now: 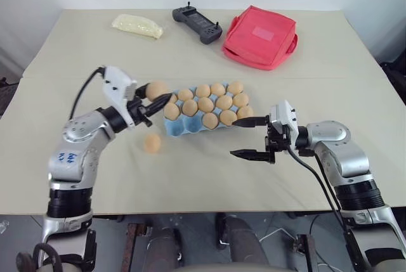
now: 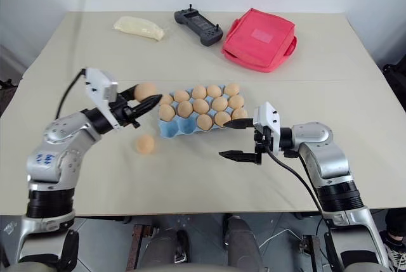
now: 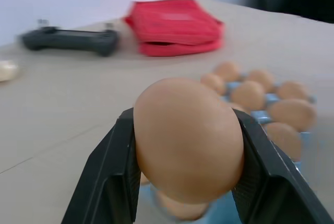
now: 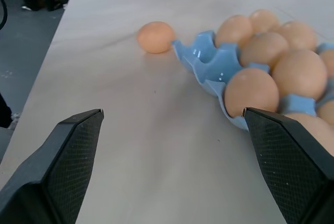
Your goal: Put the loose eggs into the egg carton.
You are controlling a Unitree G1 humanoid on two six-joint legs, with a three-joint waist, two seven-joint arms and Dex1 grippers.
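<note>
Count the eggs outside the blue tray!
2. One egg is gripped in the left pincer by the egg carton's left end; another egg lies on the table nearby.

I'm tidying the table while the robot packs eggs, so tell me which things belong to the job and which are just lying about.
Belongs to the job:
- blue egg carton, mostly filled
- egg held in the left gripper
- loose egg on the table
- right gripper, open beside the carton

Just lying about:
- red pouch
- black controller
- pale yellow packet
</note>
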